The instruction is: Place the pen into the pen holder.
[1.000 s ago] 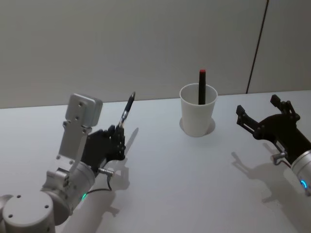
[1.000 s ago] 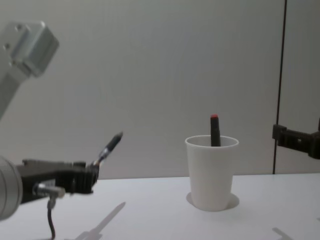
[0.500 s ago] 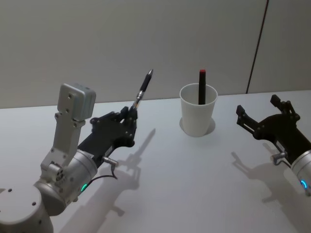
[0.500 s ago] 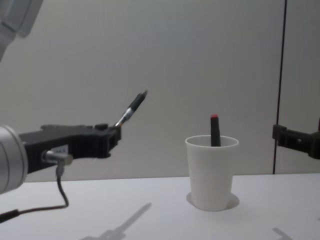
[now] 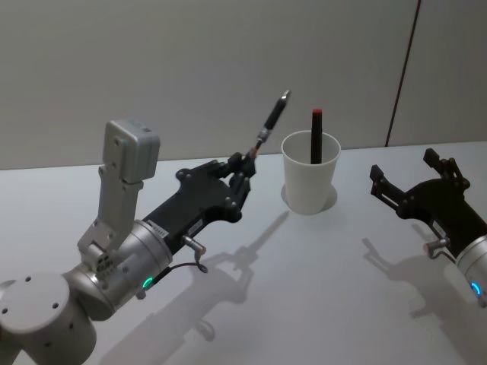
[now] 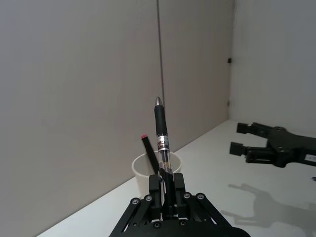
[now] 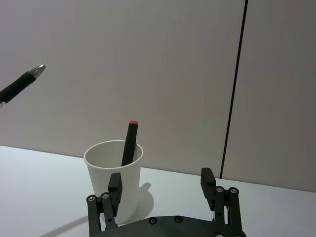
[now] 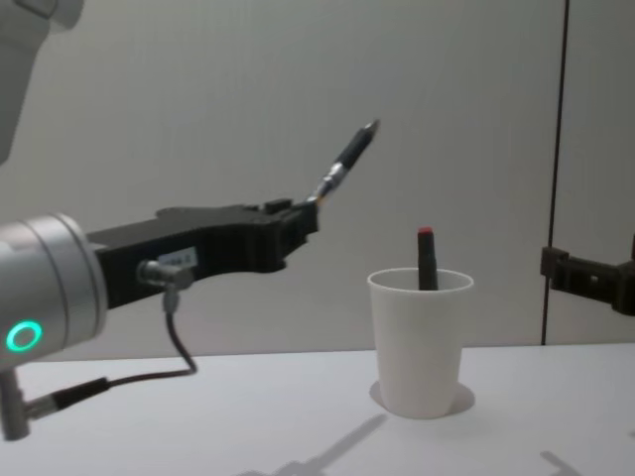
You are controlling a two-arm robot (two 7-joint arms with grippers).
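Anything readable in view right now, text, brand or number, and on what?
Nothing reads clearly.
Printed band on the pen in the left gripper: too small to read.
White sticker on the left gripper's body: blurred.
Pen holder: plain, no print.
Right gripper, open: no legible marking.

Red-tipped pen (image 5: 316,131) half hidden in cup (image 5: 308,190)

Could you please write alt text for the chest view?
The left gripper holds a black pen tilted in the air, up and left of a white paper cup with a red-tipped pen in it. The right gripper sits at the right edge.
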